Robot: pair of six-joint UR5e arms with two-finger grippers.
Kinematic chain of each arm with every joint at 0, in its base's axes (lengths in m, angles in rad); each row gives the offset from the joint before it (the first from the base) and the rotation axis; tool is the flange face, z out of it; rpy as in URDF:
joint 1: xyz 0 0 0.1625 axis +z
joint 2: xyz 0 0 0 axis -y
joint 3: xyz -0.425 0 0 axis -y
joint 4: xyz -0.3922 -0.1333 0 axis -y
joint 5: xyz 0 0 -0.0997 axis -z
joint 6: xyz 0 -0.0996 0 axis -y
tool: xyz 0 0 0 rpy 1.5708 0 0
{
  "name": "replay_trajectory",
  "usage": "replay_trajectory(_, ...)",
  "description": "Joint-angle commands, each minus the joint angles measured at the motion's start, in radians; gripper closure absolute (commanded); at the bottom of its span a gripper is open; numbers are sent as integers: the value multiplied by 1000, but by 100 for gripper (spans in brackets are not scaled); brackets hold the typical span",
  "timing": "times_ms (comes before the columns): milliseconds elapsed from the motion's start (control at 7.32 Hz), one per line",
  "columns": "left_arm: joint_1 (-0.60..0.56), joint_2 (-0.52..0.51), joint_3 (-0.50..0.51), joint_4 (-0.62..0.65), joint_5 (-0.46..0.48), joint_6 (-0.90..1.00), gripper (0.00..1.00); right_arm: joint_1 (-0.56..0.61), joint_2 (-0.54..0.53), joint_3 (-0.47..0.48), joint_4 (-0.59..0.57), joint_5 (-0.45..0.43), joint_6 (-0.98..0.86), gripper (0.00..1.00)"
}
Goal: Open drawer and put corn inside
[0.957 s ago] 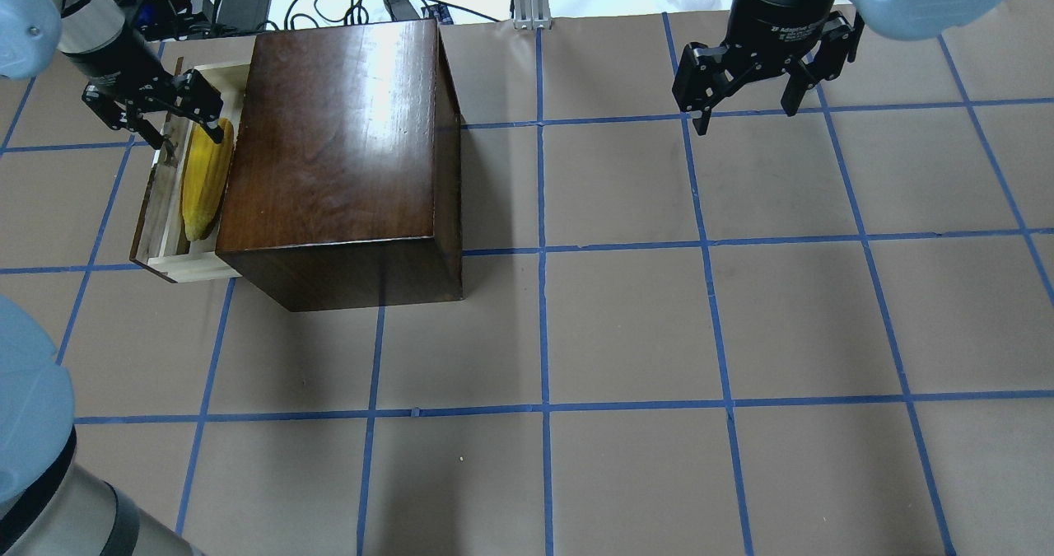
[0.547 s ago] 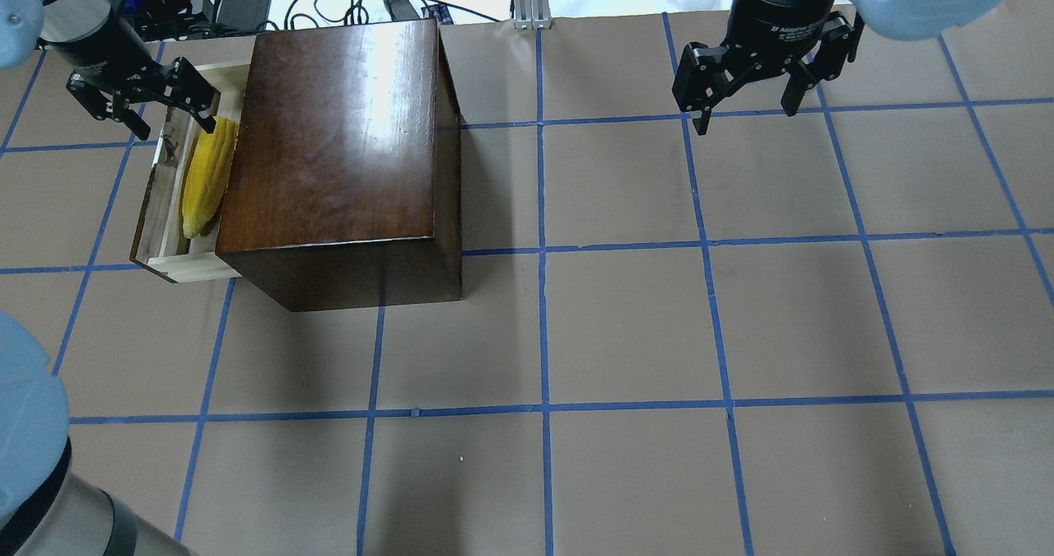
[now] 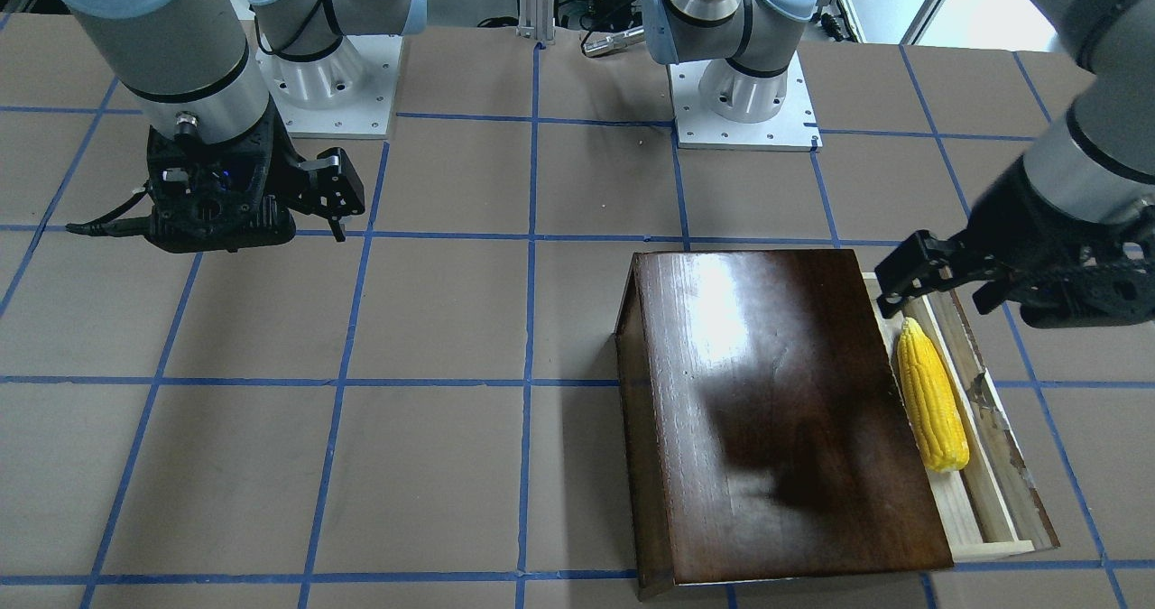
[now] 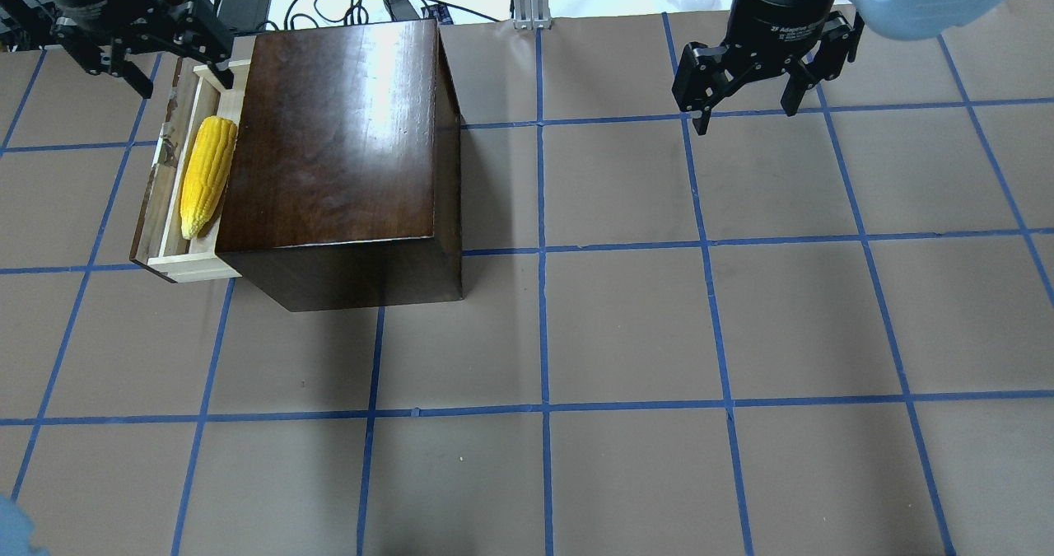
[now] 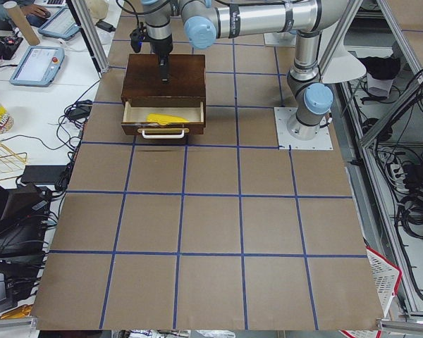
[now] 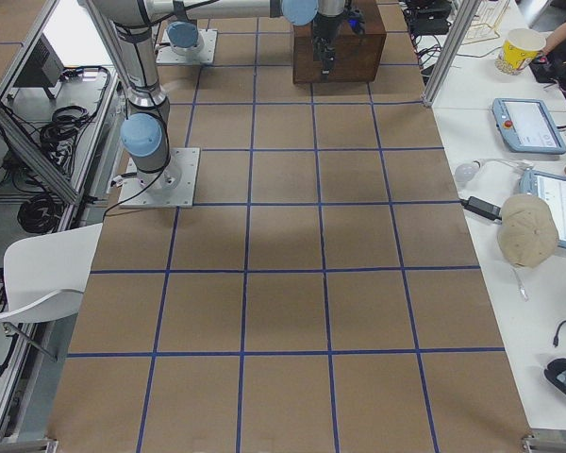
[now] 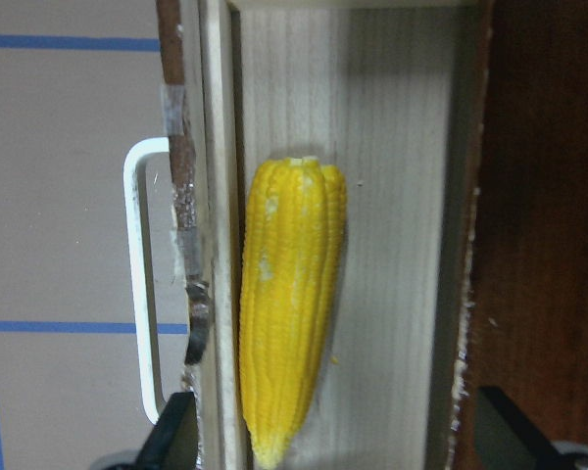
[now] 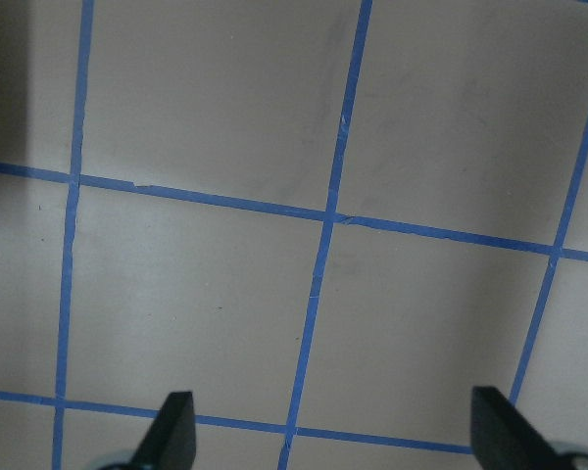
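Corn: one cob, lying flat in the one drawer, which stands pulled out of the left side of the one dark box. Its long axis runs parallel to that side of the box. The tapered tip points back toward my bases and the blunt end points away from them. My left wrist view shows the cob close against the drawer's front wall, with a strip of bare tray floor between it and the box. One white handle sits on the front panel, on the side turned away from the box.

I have two sets of jaws. My left jaws hang above the far end of the drawer, off the box's far left corner, spread wide with nothing between them. My right jaws are well to the right of the box over bare tabletop, also spread and empty.
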State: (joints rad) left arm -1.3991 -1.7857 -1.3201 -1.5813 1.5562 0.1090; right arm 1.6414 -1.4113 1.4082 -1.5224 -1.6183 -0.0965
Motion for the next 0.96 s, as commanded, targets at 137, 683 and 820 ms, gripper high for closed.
replay_trajectory(137, -220, 87, -57, -17, 7, -89, 0, 0, 0, 0, 1, 0, 0, 0)
replay_trajectory(683, -141, 204, -220, 20, -5, -72, 0, 0, 0, 0, 1, 0, 0, 0)
replay_trajectory(820, -123, 212, -214, 20, -8, -69, 0, 0, 0, 0, 1, 0, 0, 0)
